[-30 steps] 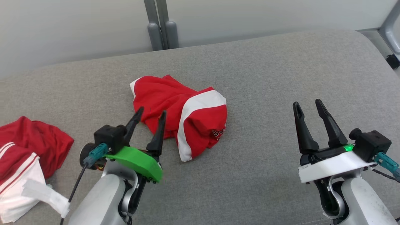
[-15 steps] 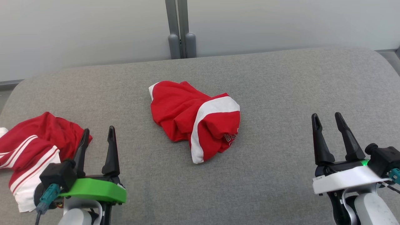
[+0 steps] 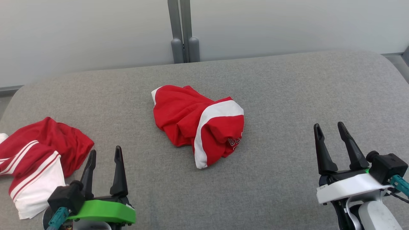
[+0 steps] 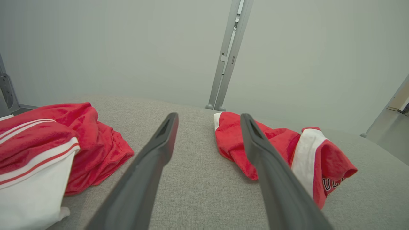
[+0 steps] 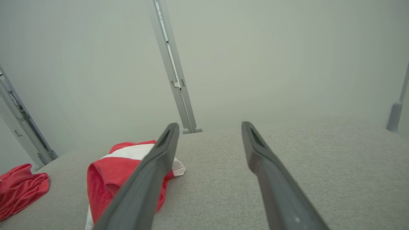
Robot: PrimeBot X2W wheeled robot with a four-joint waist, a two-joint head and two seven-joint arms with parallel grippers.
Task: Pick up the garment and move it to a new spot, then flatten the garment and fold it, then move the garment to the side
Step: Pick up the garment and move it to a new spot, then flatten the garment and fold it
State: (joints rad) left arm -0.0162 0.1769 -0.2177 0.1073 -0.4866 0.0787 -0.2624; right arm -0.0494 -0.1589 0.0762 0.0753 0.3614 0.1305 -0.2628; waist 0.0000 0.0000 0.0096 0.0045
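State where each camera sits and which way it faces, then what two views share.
Head view: on the head, looking down at the grey cushion; open left gripper lower left, open right gripper lower right.
Left wrist view: on the left wrist, facing the wall along its own fingers.
Right wrist view: on the right wrist, facing the wall along its own fingers.
Shared: both wrist views show the crumpled garment and grey post.

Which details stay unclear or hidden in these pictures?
- Lettering on the middle garment: head view, partly folded under, too small to read.
- Side garment: head view, cut by the left edge.
- Part of the middle garment: right wrist view, behind a finger of the right gripper.
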